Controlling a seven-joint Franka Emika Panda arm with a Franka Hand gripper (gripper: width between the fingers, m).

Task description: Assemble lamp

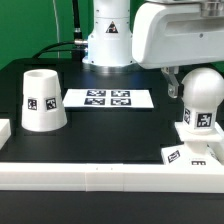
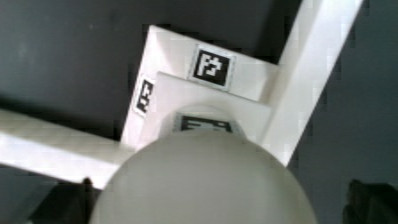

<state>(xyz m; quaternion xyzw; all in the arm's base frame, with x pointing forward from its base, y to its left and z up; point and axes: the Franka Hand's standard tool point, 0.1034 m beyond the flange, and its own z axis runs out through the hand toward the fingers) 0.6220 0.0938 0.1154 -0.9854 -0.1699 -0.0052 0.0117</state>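
Note:
The round-headed white bulb [image 1: 203, 98] stands upright on the flat square base [image 1: 186, 154] at the exterior view's right, by the front rail. My gripper [image 1: 192, 86] is down around the bulb's head with its jaws wide apart; one dark finger [image 1: 172, 85] shows beside it. In the wrist view the bulb's head [image 2: 196, 175] fills the space between the fingers [image 2: 64, 200], with a gap on one side, and the tagged base [image 2: 210, 72] lies below. The truncated-cone shade [image 1: 43, 100] stands apart at the exterior view's left.
The marker board [image 1: 108, 98] lies flat at mid table behind the parts. White border rails run along the front [image 1: 100, 176] and the left edge [image 1: 4, 130]; rails also cross the wrist view [image 2: 317, 60]. The arm's base [image 1: 108, 40] stands at the back.

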